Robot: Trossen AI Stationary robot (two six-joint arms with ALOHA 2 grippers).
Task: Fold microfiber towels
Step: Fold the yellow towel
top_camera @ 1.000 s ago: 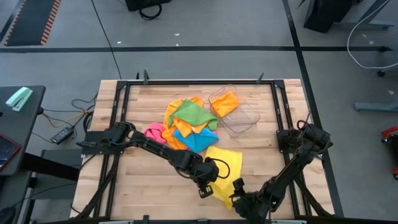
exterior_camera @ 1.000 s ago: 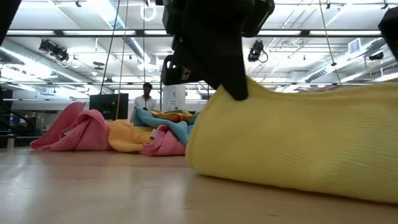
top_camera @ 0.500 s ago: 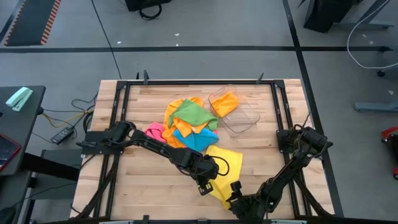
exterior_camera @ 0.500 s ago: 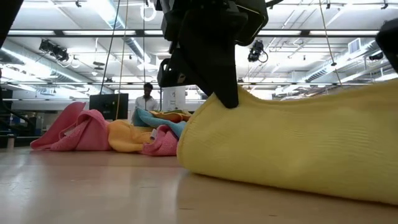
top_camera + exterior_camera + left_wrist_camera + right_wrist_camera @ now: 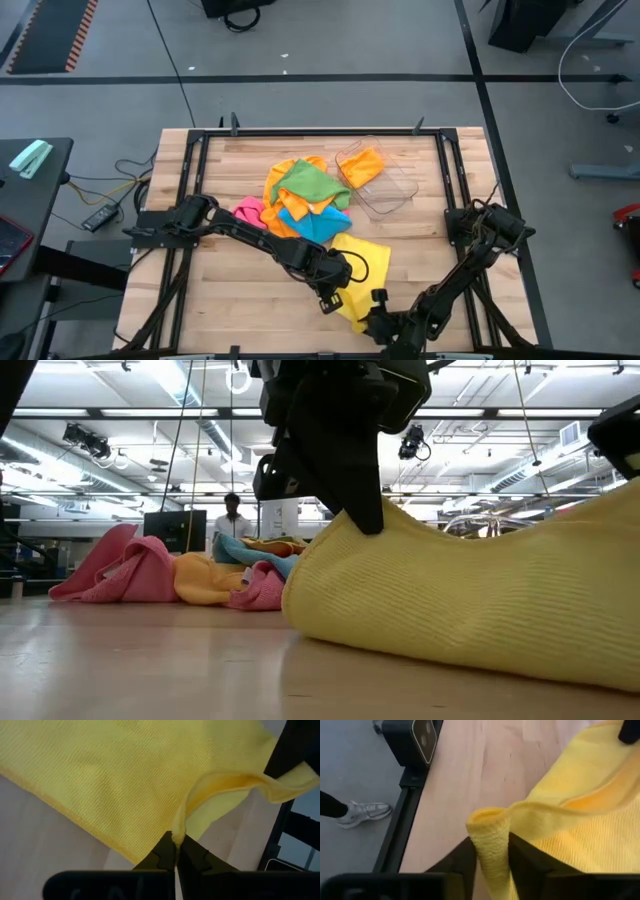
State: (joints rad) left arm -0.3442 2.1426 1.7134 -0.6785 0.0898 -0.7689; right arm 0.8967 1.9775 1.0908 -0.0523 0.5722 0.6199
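Yellow towel [image 5: 357, 275] at front of worktop [image 5: 240, 290]: left gripper [image 5: 176, 851] clamped on one edge, right gripper [image 5: 490, 851] jaws just narrowed around the near corner, so both ends gripped & ready to fold.

The left arm reaches from its base at the table's left edge diagonally toward the near middle, elbow low, wrist tipped down. Its left gripper [image 5: 333, 297] is pinched tight, the two dark fingers [image 5: 165, 855] pressed together on a thin edge of the soft yellow microfiber towel [image 5: 360, 265]. The right arm folds back from its base at the right edge and comes low along the near edge. Its right gripper [image 5: 378, 308] has its fingers [image 5: 522, 855] on either side of a rolled corner of that same cloth.
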